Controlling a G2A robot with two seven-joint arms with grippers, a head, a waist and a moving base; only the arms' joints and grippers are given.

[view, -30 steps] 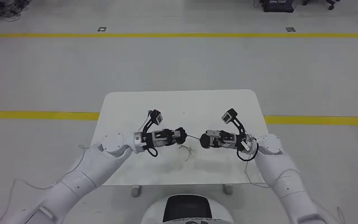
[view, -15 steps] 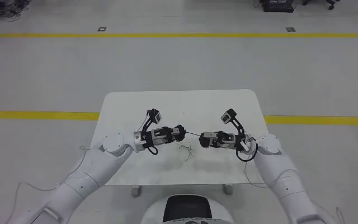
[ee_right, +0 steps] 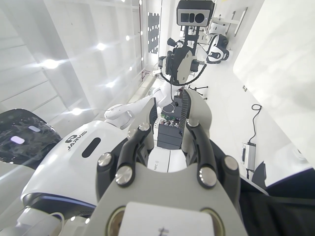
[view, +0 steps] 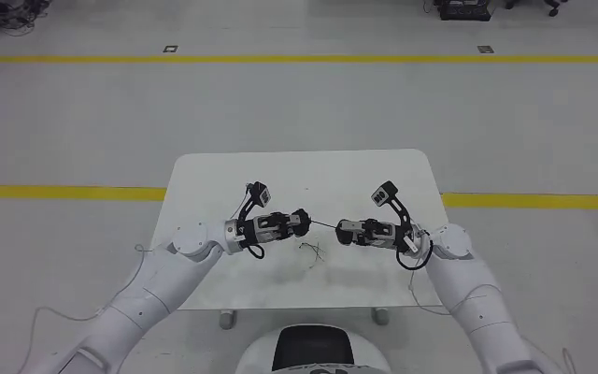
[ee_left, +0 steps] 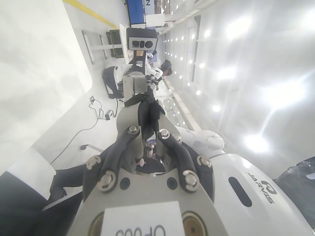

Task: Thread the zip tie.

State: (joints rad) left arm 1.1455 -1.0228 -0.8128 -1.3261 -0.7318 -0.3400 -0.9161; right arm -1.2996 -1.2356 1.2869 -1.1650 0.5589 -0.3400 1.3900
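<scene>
A thin black zip tie [view: 323, 224] spans the short gap between my two grippers above the middle of the white table [view: 374, 173]. My left gripper [view: 306, 222] faces right and is shut on one end of the tie; in the left wrist view its fingers [ee_left: 144, 114] meet at the tip. My right gripper [view: 338, 229] faces it at the tie's other end. In the right wrist view its fingers [ee_right: 185, 104] stand apart with nothing visible between them, and the left arm's gripper [ee_right: 179, 67] sits just beyond.
A small dark tangle of loose ties [view: 313, 250] lies on the table just below the two grippers. The table's front edge [view: 299, 307] is close behind both arms. Grey floor with yellow lines [view: 84, 193] surrounds the table.
Both grippers have shifted only slightly. The left one drew back a touch to the left, and the zip tie now shows as a longer line between them.
</scene>
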